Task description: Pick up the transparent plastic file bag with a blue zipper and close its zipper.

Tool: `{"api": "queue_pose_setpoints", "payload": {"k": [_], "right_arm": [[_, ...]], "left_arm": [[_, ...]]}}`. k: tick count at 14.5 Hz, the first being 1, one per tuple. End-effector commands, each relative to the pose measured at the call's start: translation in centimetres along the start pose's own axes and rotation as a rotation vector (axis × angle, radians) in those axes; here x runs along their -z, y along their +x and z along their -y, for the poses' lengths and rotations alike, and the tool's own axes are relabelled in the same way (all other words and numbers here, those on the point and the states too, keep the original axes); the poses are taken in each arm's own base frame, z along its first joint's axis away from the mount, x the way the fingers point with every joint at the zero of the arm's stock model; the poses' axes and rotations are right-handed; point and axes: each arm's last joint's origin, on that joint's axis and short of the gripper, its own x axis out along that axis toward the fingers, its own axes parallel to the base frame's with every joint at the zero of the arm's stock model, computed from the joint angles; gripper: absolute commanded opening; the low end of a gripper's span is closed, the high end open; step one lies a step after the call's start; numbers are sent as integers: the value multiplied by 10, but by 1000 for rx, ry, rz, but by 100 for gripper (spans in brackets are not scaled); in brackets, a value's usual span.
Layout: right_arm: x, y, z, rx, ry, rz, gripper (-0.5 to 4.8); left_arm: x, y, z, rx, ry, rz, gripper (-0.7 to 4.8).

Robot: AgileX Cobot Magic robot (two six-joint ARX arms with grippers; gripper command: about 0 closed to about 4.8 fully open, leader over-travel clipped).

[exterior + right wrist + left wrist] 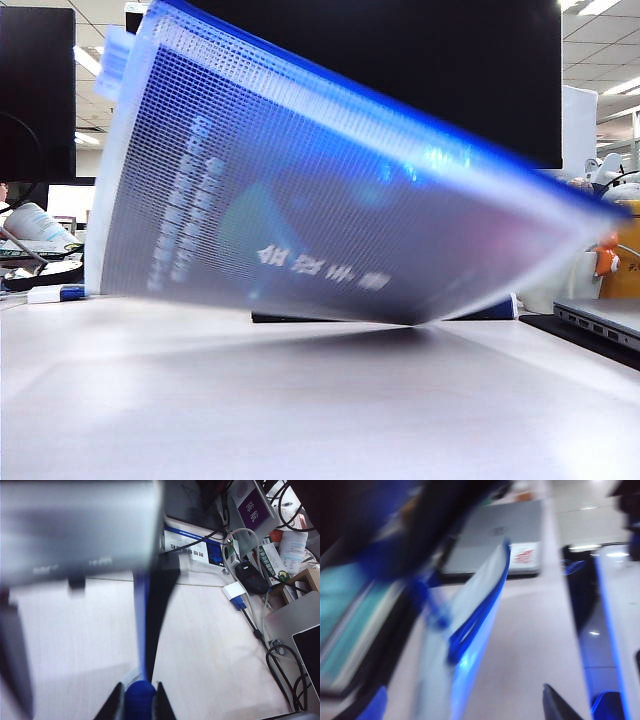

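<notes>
The file bag [330,200], translucent with a fine grid and a book showing inside, hangs tilted above the desk and fills most of the exterior view. Its blue zipper [400,120] runs along the upper edge. Both grippers are hidden there. In the right wrist view my right gripper [139,700] is shut on a rounded blue end of the bag, which runs away edge-on [141,630]. The left wrist view is blurred. My left gripper [465,707] stands open, and the bag's zipper edge [485,610] passes between its fingers [560,705]. Whether it touches them I cannot tell.
A closed laptop [600,320] lies at the right of the desk, with dark monitors [40,90] behind. A flat dark object [490,310] lies under the bag. The right wrist view shows books [195,547], cables [260,630] and adapters along the desk's edge.
</notes>
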Motion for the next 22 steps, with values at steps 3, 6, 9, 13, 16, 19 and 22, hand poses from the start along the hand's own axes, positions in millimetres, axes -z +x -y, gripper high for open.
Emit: {"api": "queue_pose_setpoints", "payload": {"k": [3,6,9,13,16,19,22], "right_arm": [[-3,-5,0,6,8,14,-2],[-2,-8,1,8,9,12,-2],[-1,-10,3,22,12,7,-2],[0,-13,5,49,15,-13,-2],[8,-17,8,56,31,-77,-2],[23,-20,3,40,52,-257,-1],[43,-26,9,60,158,-406,-1]], "left_arm": [[9,37,-17,7,34,-93,405],[15,42,-23,0,21,-116,299],[13,43,-24,-9,49,-98,230],[12,43,-24,15,56,-60,-6],[12,43,-24,11,57,-61,-6],[10,42,-26,-20,74,-73,-6],[0,32,-21,-82,114,-88,-6]]}}
